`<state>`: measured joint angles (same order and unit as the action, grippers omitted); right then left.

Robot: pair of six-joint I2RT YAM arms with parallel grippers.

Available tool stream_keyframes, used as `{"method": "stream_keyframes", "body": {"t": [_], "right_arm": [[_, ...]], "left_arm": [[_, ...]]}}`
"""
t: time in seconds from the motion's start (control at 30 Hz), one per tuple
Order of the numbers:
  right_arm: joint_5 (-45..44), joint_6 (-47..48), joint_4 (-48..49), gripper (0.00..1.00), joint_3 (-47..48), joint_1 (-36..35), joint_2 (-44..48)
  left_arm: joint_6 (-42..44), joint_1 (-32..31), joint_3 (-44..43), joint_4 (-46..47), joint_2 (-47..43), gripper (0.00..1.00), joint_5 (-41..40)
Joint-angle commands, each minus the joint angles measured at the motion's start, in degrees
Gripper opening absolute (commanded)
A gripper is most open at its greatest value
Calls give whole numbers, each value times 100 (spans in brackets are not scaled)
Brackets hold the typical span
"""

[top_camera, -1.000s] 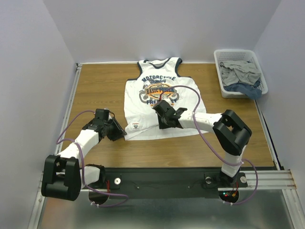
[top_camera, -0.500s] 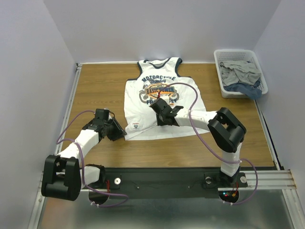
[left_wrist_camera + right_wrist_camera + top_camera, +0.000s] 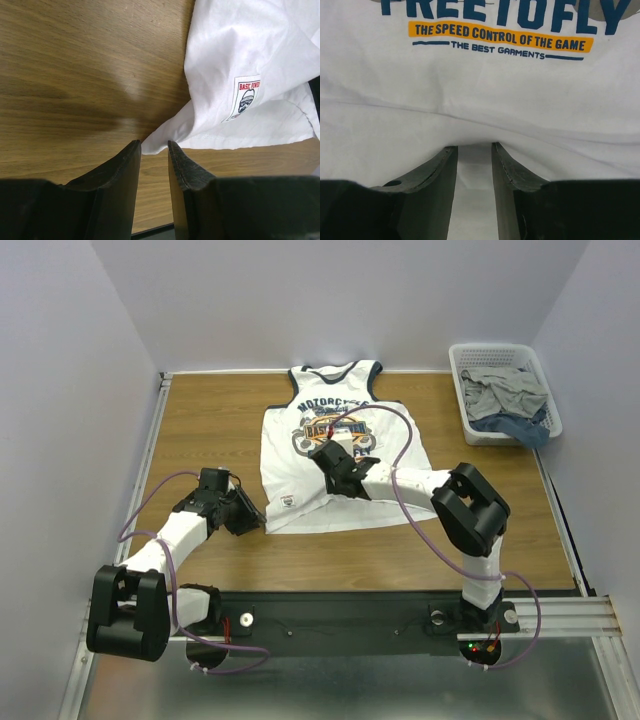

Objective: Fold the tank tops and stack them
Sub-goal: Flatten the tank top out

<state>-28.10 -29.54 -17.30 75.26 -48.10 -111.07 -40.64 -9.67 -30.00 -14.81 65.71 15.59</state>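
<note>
On the bench: white tank top spread flat, print side up.
Navy trim at neck and armholes; navy-and-orange chest print. Left tool is slightly open and holds nothing, with a hem corner just ahead of its tips. Right tool is partly open, tips on the cloth just below the print.

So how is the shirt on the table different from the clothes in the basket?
The white tank top with navy trim lies spread flat on the wooden table; the grey and blue clothes sit crumpled in the white plastic basket. The tank top shows a print; the clothes show none. Both are cloth.
</note>
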Motion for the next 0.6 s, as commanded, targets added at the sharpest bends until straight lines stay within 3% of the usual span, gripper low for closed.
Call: {"method": "stream_keyframes", "body": {"t": [0.0, 0.57], "right_arm": [[-223, 124, 349, 40, 182, -24, -82], [366, 45, 376, 45, -407, -33, 1113]], "left_arm": [[74, -43, -103, 48, -164, 40, 5], [39, -61, -120, -13, -225, 40, -127]]}}
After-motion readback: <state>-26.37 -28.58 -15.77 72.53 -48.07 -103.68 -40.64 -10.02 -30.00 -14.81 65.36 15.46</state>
